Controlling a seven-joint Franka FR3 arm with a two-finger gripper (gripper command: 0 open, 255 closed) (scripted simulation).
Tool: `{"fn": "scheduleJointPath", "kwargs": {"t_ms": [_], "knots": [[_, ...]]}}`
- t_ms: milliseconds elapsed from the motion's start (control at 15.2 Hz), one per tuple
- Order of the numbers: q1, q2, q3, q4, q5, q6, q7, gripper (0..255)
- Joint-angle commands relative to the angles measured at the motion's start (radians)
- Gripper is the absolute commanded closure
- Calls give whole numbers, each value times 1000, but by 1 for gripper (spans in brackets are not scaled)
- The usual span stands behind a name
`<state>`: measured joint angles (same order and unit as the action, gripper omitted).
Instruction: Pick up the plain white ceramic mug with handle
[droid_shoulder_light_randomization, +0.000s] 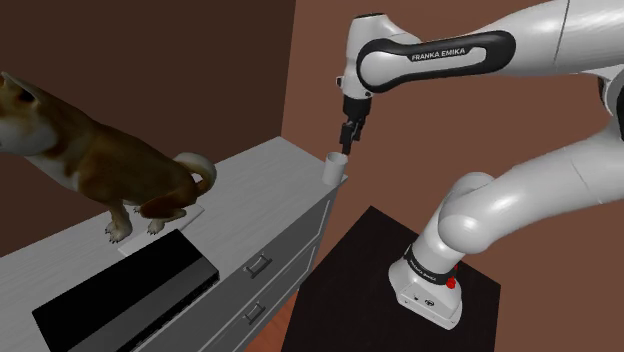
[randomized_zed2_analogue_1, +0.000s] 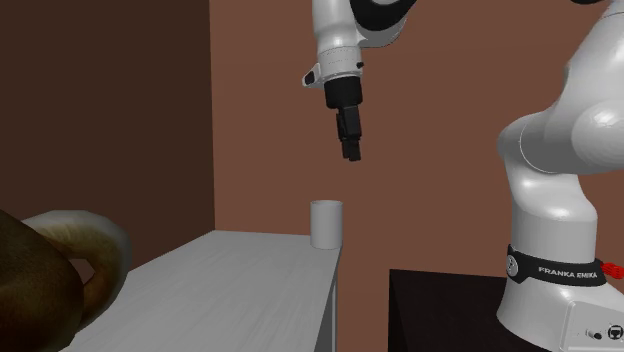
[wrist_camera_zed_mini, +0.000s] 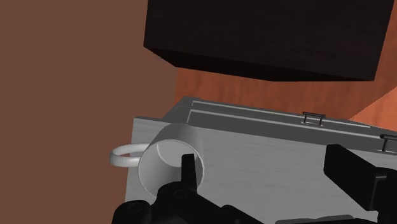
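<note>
- Shoulder view: the white arm (droid_shoulder_light_randomization: 480, 200) reaches up from its black stand (droid_shoulder_light_randomization: 370, 260) – the gripper (droid_shoulder_light_randomization: 346, 140) hangs pointing down just above the mug (droid_shoulder_light_randomization: 335, 167), not touching it. The white mug stands upright on the corner of the grey desk (droid_shoulder_light_randomization: 260, 180) next to the brown wall. Well apart from it on the same desk top are a brown dog figure (droid_shoulder_light_randomization: 100, 165) and, beside that, a flat black slab (droid_shoulder_light_randomization: 130, 295).
- Second exterior view: the gripper (randomized_zed2_analogue_1: 351, 152) is clearly above the mug (randomized_zed2_analogue_1: 326, 222), with brown wall showing between them. The mug sits at the far edge of the desk (randomized_zed2_analogue_1: 240, 290).
- Wrist view: the gripper (wrist_camera_zed_mini: 267, 156) is open, its two sides standing well apart and clasping nothing. The mug (wrist_camera_zed_mini: 167, 143) lies below, its mouth facing up, and one finger (wrist_camera_zed_mini: 188, 167) overlaps the rim. The handle (wrist_camera_zed_mini: 122, 156) points toward the wall – drawer pulls (wrist_camera_zed_mini: 312, 117) show on the desk front.
</note>
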<state>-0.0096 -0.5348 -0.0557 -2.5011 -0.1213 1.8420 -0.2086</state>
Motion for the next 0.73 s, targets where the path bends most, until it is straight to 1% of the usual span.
{"fn": "scheduleJointPath", "kwargs": {"t_ms": [0,462,660], "knots": [[-3,61,-18,-7,-8,64,-25,0],[-12,302,-70,7,-15,270,-110,0],[-13,328,-72,-12,-16,316,-107,0]]}}
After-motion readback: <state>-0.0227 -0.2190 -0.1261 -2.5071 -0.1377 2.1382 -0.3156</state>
